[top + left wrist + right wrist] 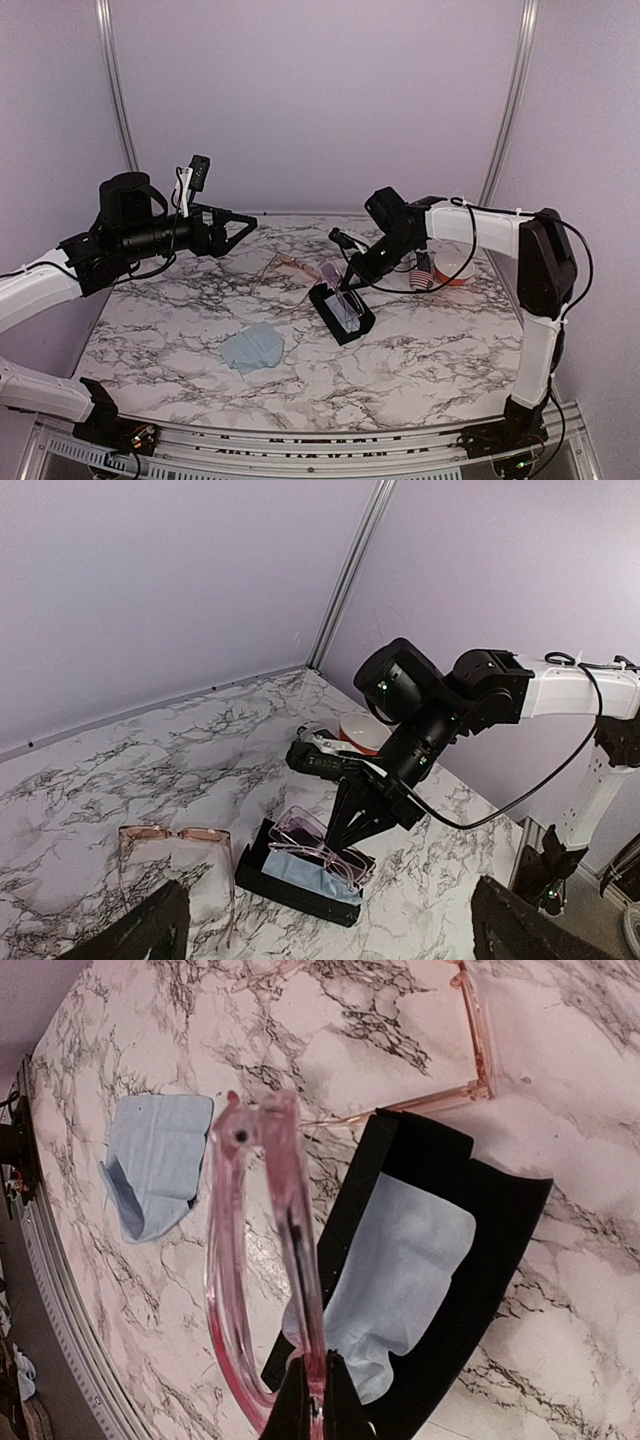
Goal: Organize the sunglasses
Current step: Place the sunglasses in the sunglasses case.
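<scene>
Sunglasses first: I'm pinching the lilac plastic pair point(285, 1210) in my right gripper point(315, 1405). Jaws are pressing together on the frame's rim near one end, so the rest is sticking out toward the top of the wrist view. It's hanging just over the black case point(480, 1250), which is lying open w/ a blue cloth point(400, 1270) inside.

Key relation: the frame's long axis is running approx along the case's long side, but it's sitting over the case's left edge in that view, not centred over the cloth. Can't tell whether it's touching the case. I'm judging the next move needs a small shift toward the right of that view, then lowering before letting go.

Wire pair point(290, 265) is lying flat on the table point(180, 300), just left of the case in the top view, arms unfolded. My left gripper point(245, 225) is the farther one from it, hovering high at left-centre of the top view w/ jaws spread wide, holding nothing, pointing toward centre. Right arm is reaching in from the right edge, wrist angling down onto the case. Loose cloth point(252, 348) is lying crumpled lower down, apart from both pairs.
</scene>
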Motion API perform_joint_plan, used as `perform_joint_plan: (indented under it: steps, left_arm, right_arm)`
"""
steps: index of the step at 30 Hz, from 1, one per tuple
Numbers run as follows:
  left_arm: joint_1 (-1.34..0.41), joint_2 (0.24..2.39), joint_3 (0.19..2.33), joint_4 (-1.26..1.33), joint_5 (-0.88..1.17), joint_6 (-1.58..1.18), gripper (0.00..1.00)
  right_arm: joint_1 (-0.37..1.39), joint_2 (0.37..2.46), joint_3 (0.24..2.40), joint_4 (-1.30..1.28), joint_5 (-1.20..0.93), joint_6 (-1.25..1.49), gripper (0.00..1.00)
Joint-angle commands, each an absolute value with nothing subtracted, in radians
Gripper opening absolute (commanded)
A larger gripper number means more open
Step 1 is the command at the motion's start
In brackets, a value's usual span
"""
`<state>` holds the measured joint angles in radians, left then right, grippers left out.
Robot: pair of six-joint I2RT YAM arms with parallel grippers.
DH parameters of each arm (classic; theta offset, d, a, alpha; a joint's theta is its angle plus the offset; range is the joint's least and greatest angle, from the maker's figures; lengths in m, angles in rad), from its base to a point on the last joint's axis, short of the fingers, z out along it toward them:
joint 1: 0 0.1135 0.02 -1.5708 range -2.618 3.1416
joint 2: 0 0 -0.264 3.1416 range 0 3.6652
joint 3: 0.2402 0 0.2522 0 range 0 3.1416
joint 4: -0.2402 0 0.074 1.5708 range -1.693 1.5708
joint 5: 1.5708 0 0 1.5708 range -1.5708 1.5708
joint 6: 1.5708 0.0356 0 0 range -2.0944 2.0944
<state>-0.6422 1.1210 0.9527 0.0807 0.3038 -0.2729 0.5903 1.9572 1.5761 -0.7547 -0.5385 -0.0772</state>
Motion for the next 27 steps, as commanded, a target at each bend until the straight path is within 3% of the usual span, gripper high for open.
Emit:
perform_joint_plan:
  steps: [1,27]
  left_arm:
    - [-0.638,1.128,0.991,0.060,0.284,-0.266,0.99]
    - [-0.638,1.132,0.998,0.043,0.293,-0.261,0.99]
  right_arm:
    - [0.584,1.996,1.631,-0.814,-0.485,-0.094,0.00]
    - [0.584,2.092,1.672,-0.834,-0.427,-0.003,0.00]
